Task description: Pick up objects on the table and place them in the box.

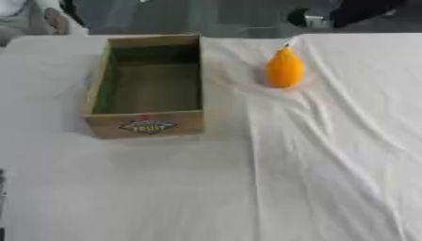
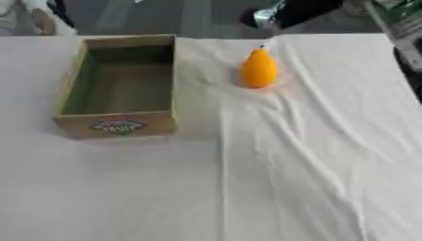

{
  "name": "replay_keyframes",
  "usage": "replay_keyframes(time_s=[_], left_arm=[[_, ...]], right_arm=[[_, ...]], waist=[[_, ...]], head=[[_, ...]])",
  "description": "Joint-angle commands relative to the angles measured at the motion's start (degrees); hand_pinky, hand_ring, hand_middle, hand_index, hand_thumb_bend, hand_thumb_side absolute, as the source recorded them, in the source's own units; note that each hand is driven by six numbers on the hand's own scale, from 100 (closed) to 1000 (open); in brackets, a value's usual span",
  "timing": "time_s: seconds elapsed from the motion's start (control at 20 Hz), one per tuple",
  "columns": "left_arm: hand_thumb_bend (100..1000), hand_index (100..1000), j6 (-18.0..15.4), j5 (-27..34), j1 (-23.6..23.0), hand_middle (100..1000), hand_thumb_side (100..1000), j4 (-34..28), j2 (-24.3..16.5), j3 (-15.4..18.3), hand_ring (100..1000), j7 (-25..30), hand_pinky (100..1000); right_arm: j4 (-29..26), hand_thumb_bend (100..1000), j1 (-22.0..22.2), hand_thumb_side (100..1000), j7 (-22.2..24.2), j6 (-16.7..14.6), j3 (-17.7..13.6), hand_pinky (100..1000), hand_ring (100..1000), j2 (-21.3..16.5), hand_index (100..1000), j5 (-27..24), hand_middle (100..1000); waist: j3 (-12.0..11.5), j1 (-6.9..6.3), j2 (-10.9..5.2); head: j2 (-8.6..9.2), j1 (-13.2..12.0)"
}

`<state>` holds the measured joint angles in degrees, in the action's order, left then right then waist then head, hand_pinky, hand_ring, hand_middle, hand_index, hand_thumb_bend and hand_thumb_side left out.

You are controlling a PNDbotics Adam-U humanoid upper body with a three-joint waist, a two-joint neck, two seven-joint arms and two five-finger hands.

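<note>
Your target, the 1 orange pear-shaped object with a pale tip (image 1: 284,68), stands upright on the white cloth-covered desk (image 1: 329,164) at about 1 o'clock from the middle of the view. The open, shallow brown cardboard box with a printed label on its near wall (image 1: 147,126) sits at about 11 o'clock, near the orange object but apart from it, with a strip of rumpled cloth between them. The box looks empty, so the task reads as not yet begun.

The box stands open side up with its long axis running away from you, which suits dropping things in from above. The orange object rests on its broad base, pale tip up, so you could probably close round its body from the side or from above.

Neither of your hands shows in either view, so you cannot tell whether they are wide or narrow. The pale tip is hard to make out; it may be a stem or a cap. The label's print cannot be read for certain. Cloth folds run from the object toward 5 o'clock.
</note>
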<state>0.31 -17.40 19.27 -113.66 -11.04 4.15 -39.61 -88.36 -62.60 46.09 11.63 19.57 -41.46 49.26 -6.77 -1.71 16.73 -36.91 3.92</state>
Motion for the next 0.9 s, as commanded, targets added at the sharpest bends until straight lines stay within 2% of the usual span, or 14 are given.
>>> replay_keyframes(time_s=[0.05, 0.2, 0.55, 0.75, 0.9], left_arm=[[100, 851, 0.01, 0.00, 0.36, 654, 904, -0.93, -0.80, -0.05, 743, 0.29, 639], [100, 852, 0.02, 0.06, 0.35, 654, 904, -0.93, -0.76, -0.11, 743, 0.39, 640], [100, 853, 0.02, 0.19, 0.38, 655, 905, -0.93, -0.64, -0.21, 744, 0.61, 639], [100, 853, 0.06, 0.26, 0.39, 654, 905, -0.93, -0.56, -0.20, 743, 0.70, 639], [100, 853, 0.07, 0.31, 0.40, 654, 905, -0.93, -0.51, -0.21, 743, 0.74, 639]], right_arm=[[6.32, 526, -3.17, 693, 1.69, -2.89, 0.70, 829, 923, 1.83, 997, 1.79, 866], [11.74, 523, -5.19, 623, 3.12, -5.00, 1.24, 833, 931, 4.20, 993, 2.75, 872], [23.26, 439, -8.23, 493, 5.84, -9.46, 1.13, 848, 954, 8.51, 1000, 4.83, 875], [27.78, 395, -8.89, 455, 5.88, -11.26, 0.39, 851, 968, 9.93, 1000, 6.28, 898], [30.73, 403, -9.08, 442, 5.88, -12.21, 0.22, 850, 972, 10.66, 1000, 6.63, 904]], waist=[[-0.21, -0.02, -1.42], [-0.36, 0.00, -1.47], [-0.75, 0.21, -1.35], [-0.96, 0.30, -1.17], [-1.06, 0.35, -1.00]], head=[[0.08, 0.31], [0.23, 0.47], [0.71, 0.64], [0.77, 0.64], [0.72, 0.66]])
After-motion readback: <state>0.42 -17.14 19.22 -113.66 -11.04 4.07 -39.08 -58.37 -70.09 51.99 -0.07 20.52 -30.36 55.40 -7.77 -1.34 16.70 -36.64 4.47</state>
